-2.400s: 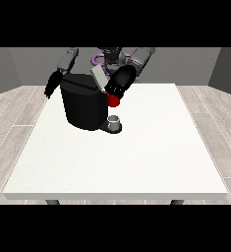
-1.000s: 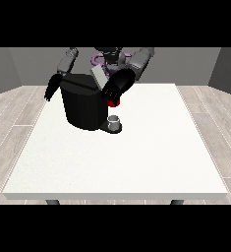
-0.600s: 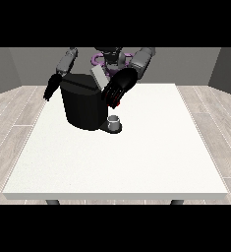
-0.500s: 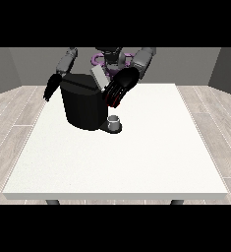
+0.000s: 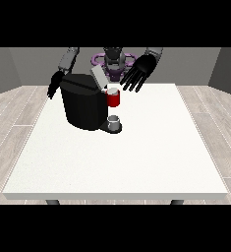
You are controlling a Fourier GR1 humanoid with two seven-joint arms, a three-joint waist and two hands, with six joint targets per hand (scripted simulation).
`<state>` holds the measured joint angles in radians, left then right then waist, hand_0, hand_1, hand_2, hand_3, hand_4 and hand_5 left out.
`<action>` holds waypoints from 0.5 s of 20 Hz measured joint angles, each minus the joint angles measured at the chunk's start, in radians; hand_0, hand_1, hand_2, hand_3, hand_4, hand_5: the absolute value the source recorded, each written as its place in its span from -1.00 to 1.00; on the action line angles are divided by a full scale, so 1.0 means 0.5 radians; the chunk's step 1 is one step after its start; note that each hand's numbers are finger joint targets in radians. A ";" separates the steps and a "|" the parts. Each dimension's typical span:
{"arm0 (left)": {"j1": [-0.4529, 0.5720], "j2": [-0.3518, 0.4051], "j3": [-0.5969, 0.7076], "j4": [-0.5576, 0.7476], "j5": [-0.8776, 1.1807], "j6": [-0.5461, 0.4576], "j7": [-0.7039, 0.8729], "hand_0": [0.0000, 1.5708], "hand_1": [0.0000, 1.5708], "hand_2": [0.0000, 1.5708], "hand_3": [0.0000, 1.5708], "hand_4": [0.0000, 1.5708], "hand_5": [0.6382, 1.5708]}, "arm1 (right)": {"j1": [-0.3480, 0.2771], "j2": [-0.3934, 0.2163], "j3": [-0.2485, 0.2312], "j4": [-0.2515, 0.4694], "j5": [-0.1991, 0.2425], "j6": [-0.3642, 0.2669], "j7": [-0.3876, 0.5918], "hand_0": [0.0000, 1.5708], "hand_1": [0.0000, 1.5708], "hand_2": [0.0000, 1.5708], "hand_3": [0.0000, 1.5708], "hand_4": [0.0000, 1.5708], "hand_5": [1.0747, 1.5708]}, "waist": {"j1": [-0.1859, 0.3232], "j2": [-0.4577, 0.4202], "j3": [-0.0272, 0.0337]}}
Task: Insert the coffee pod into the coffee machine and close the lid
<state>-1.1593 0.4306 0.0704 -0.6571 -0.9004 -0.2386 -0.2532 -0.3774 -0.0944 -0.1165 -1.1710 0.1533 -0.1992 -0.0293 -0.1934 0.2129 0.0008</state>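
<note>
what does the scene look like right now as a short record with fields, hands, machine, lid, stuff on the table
table: large white table
coffee machine: black, on the table's far part toward the view's left
lid: grey flap, raised and tilted above the machine
red thing at the machine: on its front
grey thing: small, cup-like, on the machine's base below the red thing
hand at the view's right: fingers spread, above and right of the red thing, holding nothing
hand at the view's left: hangs beside the machine
</note>
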 measured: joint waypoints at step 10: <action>0.482 -0.534 0.451 -0.034 0.657 -0.025 -0.113 -1.00 -1.00 -1.00 -1.00 -0.91 1.00 | 0.326 -0.003 -0.079 0.128 -0.034 -0.020 -0.065 -1.00 -1.00 -1.00 -1.00 -1.00 1.00 | 0.344 -0.473 -0.006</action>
<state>-0.9184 0.1638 0.2957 -0.6739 -0.5721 -0.2513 -0.3098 -0.2142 -0.0961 -0.1558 -1.1070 0.1361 -0.2092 -0.0620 -0.0215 -0.0235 -0.0021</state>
